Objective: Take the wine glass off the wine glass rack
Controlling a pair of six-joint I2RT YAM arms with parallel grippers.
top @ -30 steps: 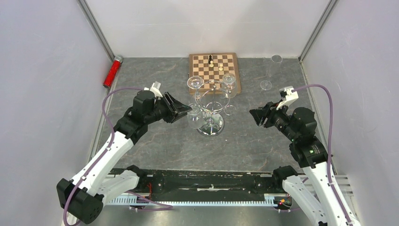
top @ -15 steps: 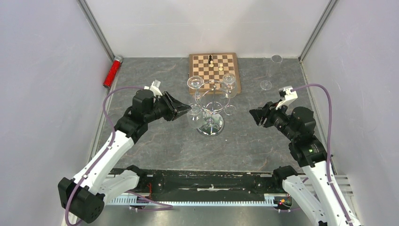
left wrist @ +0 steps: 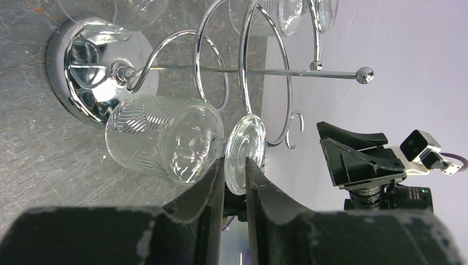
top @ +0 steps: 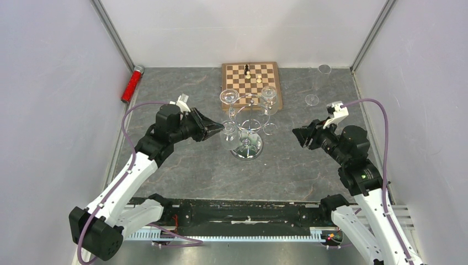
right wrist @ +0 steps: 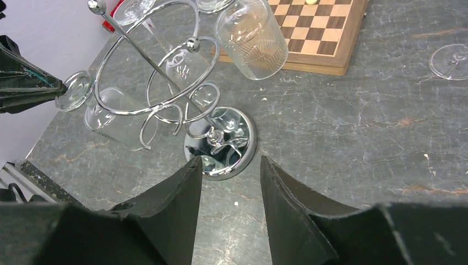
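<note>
The chrome wine glass rack (top: 249, 122) stands mid-table on its round mirrored base (left wrist: 83, 72). My left gripper (top: 219, 131) is at the rack's left side, closing around the round foot (left wrist: 244, 152) of an upside-down patterned wine glass (top: 229, 138). The glass's bowl (left wrist: 165, 143) hangs beside the base, and its foot sits just outside a curled loop arm (left wrist: 287, 132). In the right wrist view this glass (right wrist: 110, 118) is left of the rack (right wrist: 165, 88). My right gripper (top: 301, 138) is open and empty, right of the rack, pointing at the base (right wrist: 221, 142).
Two more glasses (top: 228, 97) (top: 269, 93) hang on the rack's far side. A wooden chessboard (top: 251, 83) with a few pieces lies behind it. An upright wine glass (top: 312, 99) stands at the back right. A red cylinder (top: 132, 84) lies by the left wall.
My left arm has shifted only slightly, with its jaws closing around the glass foot. The right arm has not moved.
</note>
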